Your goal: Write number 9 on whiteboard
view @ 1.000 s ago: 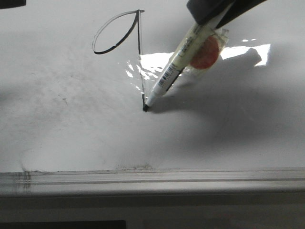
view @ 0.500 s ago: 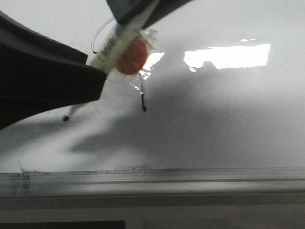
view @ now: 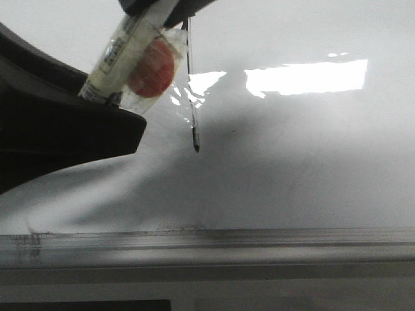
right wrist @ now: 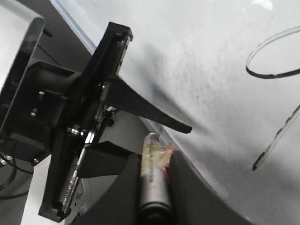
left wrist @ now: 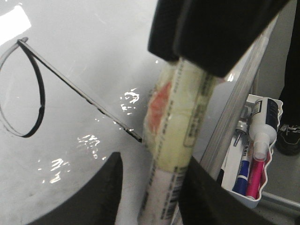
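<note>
The number 9 is drawn in black on the whiteboard (view: pixel 292 162). In the front view only its stem (view: pixel 192 97) shows; the left wrist view shows its loop (left wrist: pixel 40 89) and the right wrist view shows the figure too (right wrist: pixel 276 70). My right gripper (view: pixel 162 5) is shut on a white-and-yellow marker (view: pixel 120 55) with a red tag taped on, and holds it lifted off the board, left of the stem. My left gripper (left wrist: pixel 154 187) is open, its fingers (view: pixel 97 123) on both sides of the marker's lower end (left wrist: pixel 176 122). The marker's tip is hidden.
A silver-grey edge rail (view: pixel 259 243) runs along the board's near side. A white tray (left wrist: pixel 276 105) beside the board holds several markers and a bottle. Bright glare (view: pixel 305 74) lies on the board right of the stem.
My right gripper lifted the marker off the end of the stem and carried it left and up. My left gripper came in from the left, and the marker now sits between its fingers.
</note>
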